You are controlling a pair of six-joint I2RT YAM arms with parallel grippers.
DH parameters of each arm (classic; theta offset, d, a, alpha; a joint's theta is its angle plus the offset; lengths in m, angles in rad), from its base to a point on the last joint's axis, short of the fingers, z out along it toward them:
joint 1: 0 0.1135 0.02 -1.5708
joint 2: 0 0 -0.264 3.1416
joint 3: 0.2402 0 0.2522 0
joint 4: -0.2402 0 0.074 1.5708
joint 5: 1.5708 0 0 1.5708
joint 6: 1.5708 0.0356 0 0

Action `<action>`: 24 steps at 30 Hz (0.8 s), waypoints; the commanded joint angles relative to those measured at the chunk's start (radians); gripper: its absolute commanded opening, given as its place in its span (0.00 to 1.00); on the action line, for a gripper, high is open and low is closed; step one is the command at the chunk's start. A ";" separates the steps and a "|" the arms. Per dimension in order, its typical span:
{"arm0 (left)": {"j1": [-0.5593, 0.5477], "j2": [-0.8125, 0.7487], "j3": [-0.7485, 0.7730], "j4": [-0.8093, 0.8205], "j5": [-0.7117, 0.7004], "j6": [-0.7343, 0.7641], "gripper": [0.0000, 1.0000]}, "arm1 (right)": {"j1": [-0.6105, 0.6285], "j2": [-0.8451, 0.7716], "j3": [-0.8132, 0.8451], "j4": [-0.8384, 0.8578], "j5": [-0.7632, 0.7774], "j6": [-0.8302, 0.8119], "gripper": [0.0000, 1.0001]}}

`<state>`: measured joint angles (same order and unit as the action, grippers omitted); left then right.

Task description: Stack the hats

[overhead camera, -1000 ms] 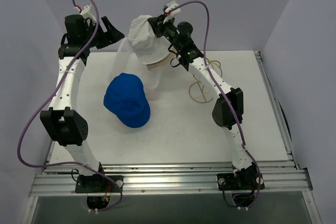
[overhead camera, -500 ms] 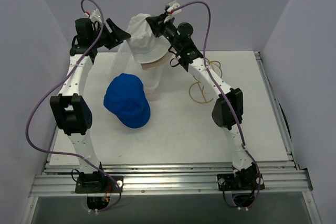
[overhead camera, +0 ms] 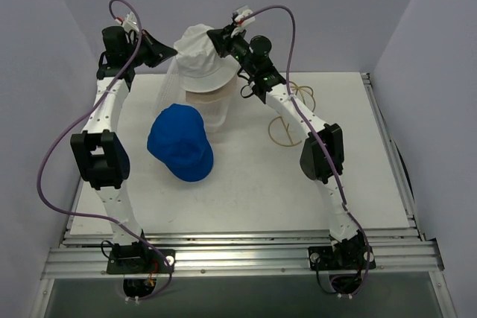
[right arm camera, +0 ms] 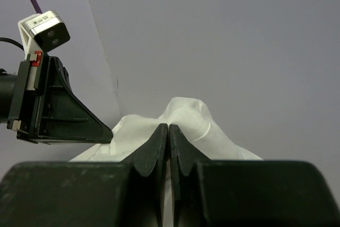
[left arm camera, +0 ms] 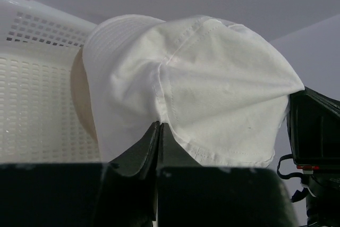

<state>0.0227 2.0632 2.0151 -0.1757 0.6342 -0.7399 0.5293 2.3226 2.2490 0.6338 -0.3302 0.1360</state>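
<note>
An off-white floppy hat (overhead camera: 200, 61) hangs in the air at the back of the table, stretched between both grippers. My left gripper (overhead camera: 173, 51) is shut on the hat's left side; in the left wrist view its jaws (left arm camera: 159, 125) pinch a fold of the fabric (left arm camera: 212, 94). My right gripper (overhead camera: 216, 39) is shut on the hat's right side, with cloth (right arm camera: 186, 120) bunched at its tips (right arm camera: 169, 127). A royal blue cap (overhead camera: 181, 141) lies on the table, below and in front of the held hat. No pink cap is in view.
A white mesh basket (overhead camera: 173, 91) stands under and behind the held hat, filling the left of the left wrist view (left arm camera: 37, 99). A gold wire frame (overhead camera: 287, 128) lies on the table under the right arm. Grey walls close in the back and sides.
My left gripper has moved right to the hat and shut on its side. The right gripper has kept its grip, and the hat has shifted slightly left.
</note>
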 commanded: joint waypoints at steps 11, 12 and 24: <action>-0.012 -0.106 0.133 -0.030 -0.114 0.200 0.02 | -0.018 -0.026 -0.029 0.087 0.022 -0.052 0.00; -0.039 -0.107 0.135 -0.041 -0.129 0.212 0.02 | -0.018 -0.025 -0.019 0.077 0.025 -0.058 0.00; -0.075 -0.159 0.135 -0.015 -0.176 0.269 0.02 | -0.018 -0.101 0.018 0.026 0.057 -0.170 0.00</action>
<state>-0.0448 2.0041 2.1387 -0.2600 0.4747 -0.5064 0.5156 2.3444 2.2417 0.6060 -0.2913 0.0204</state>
